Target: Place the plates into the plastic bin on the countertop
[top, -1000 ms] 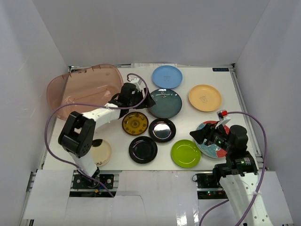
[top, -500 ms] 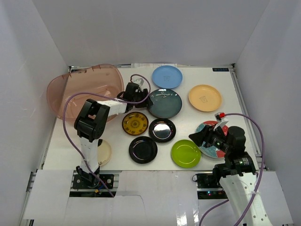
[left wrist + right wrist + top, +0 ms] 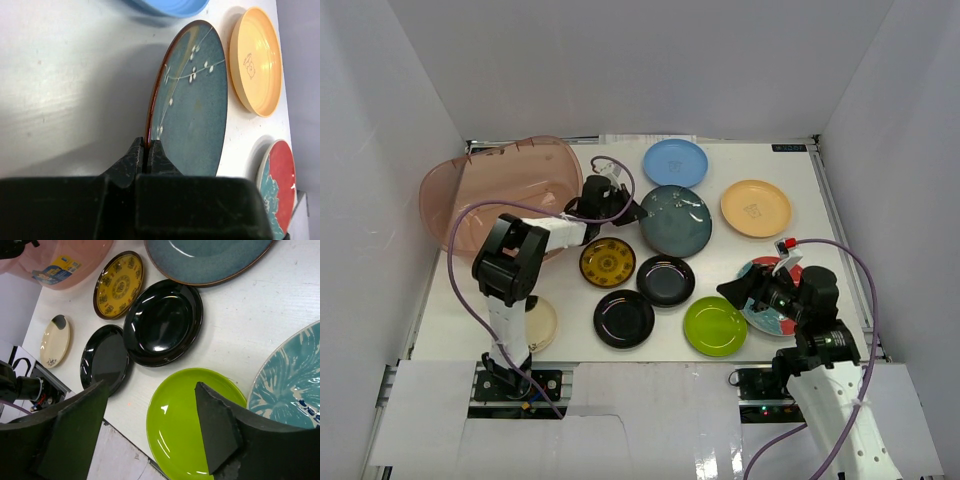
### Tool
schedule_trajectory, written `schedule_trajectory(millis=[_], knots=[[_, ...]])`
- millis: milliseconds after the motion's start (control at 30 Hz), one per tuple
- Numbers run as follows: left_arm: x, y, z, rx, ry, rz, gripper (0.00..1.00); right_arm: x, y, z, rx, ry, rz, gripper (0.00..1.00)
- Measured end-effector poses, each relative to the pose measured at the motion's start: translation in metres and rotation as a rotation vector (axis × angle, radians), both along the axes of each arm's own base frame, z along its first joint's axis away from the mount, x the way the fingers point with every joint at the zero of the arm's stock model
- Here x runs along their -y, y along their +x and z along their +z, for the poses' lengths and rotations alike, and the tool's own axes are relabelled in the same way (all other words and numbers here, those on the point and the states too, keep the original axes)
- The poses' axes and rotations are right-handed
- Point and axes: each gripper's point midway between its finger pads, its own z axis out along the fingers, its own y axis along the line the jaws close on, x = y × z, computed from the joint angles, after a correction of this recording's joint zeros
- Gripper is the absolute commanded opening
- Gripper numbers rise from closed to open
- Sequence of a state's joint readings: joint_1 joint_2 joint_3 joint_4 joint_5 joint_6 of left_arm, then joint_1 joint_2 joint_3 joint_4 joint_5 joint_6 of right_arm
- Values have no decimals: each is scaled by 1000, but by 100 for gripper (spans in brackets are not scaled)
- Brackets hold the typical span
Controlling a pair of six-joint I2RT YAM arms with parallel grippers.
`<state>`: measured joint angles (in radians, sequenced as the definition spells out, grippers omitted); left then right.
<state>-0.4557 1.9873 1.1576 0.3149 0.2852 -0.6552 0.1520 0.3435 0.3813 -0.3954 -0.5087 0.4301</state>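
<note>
So that it can reach the plastic bin (image 3: 485,195) at nine o'clock, the dark teal plate (image 3: 678,222) is rim-pinched in the left jaws; the right jaws hang spread.

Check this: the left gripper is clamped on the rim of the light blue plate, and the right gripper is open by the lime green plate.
Wrong plate: the left wrist view shows the left gripper clamped on the rim of the dark teal plate. The right gripper is open by the lime green plate.
</note>
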Motion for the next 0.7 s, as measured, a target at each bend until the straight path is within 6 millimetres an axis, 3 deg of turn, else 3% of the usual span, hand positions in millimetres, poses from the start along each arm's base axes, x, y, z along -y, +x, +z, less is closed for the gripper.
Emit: schedule_trajectory(millis=[100,200,300,400,533,600,700], knots=[[-5,-15,1,-33,-13,5,0,-1,3,-1,-14,15,-8,92],[-13,-31,9,-56,-15,10,0,-2,8,1,-18,25,-17,95],[-20,-47,30,-59,-17,9,0,-2,10,-2,-38,28,-20,96],[-25,-57,70,-27,-51,10,0,-3,10,-1,-41,33,-23,95],[-47,-63,161,94,-162,29,0,-2,10,3,-21,41,-27,95],[-74,-61,204,152,-206,79,0,-2,10,4,-16,42,-27,95],[-141,-58,254,233,-241,231,0,-3,9,4,-19,42,-25,95]])
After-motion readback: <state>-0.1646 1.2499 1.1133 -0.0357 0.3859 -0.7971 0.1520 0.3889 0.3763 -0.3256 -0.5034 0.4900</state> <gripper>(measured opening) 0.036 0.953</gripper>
